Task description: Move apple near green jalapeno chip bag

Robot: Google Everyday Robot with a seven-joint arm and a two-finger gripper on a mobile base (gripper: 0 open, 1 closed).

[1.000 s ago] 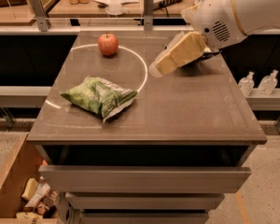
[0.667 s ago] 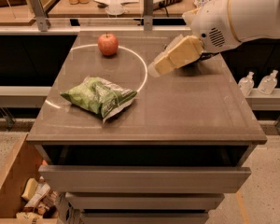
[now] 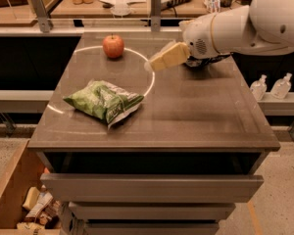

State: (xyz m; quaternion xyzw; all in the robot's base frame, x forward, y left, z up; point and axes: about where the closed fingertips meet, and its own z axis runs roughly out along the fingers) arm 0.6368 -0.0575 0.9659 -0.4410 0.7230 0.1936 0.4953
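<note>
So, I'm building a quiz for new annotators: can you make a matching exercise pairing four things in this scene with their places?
1 apple
2 green jalapeno chip bag
3 end effector
4 bottles

a ledge beside the table
b over the table, apart from the apple
c table's far edge, at the white ring
d table's front left

Pairs: 1-c, 2-d, 3-b, 4-a

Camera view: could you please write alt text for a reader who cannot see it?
A robot arm reaches in from the right over a dark table, its tool hanging above the tabletop, right of a red apple near the far edge. A crumpled green chip bag lies nearer the front left, apart from the apple.
</note>
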